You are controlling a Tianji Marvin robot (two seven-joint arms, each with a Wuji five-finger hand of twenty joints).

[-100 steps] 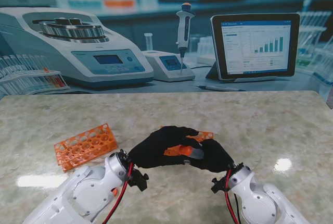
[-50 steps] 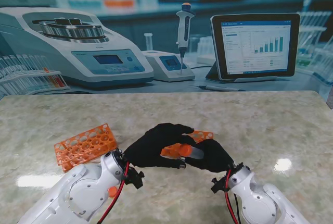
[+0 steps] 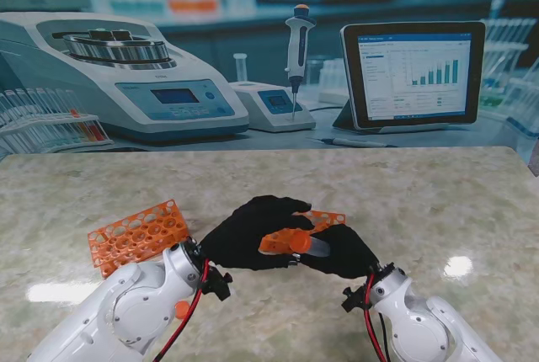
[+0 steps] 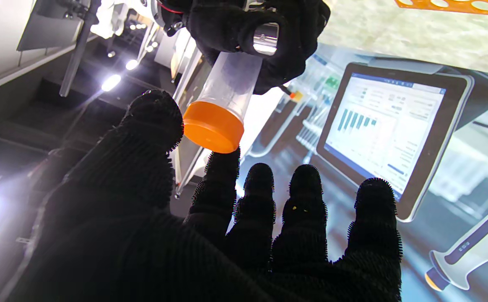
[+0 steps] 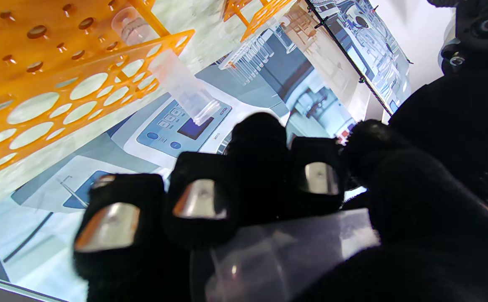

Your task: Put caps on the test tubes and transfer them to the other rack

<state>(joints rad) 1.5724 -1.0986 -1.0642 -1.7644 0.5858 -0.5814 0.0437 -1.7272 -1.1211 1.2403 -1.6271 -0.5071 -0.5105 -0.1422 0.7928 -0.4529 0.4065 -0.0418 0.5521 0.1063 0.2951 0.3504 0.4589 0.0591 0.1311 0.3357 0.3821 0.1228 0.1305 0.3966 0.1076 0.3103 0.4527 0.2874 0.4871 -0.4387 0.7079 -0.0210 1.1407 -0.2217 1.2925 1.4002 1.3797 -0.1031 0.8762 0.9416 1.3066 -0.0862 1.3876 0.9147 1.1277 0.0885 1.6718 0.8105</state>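
Both black-gloved hands meet over the middle of the table. My right hand (image 3: 344,252) is shut around a clear test tube (image 3: 317,247), seen close in the right wrist view as the tube (image 5: 294,251) under curled fingers (image 5: 202,197). The tube's orange cap (image 3: 296,242) points toward my left hand (image 3: 251,231). In the left wrist view the cap (image 4: 213,128) sits just beyond the fingertips of my open left hand, with the fingers spread. One orange rack (image 3: 139,234) lies at the left. A second rack (image 3: 327,218) sits just beyond the hands.
The rack (image 5: 38,84) by my right hand holds an uncapped clear tube (image 5: 181,88). Beyond the table's far edge stand a centrifuge (image 3: 126,76), a small balance (image 3: 271,103), a pipette (image 3: 297,50) and a tablet (image 3: 413,71).
My left hand has drawn back slightly toward the left. The right hand and tube have barely moved.
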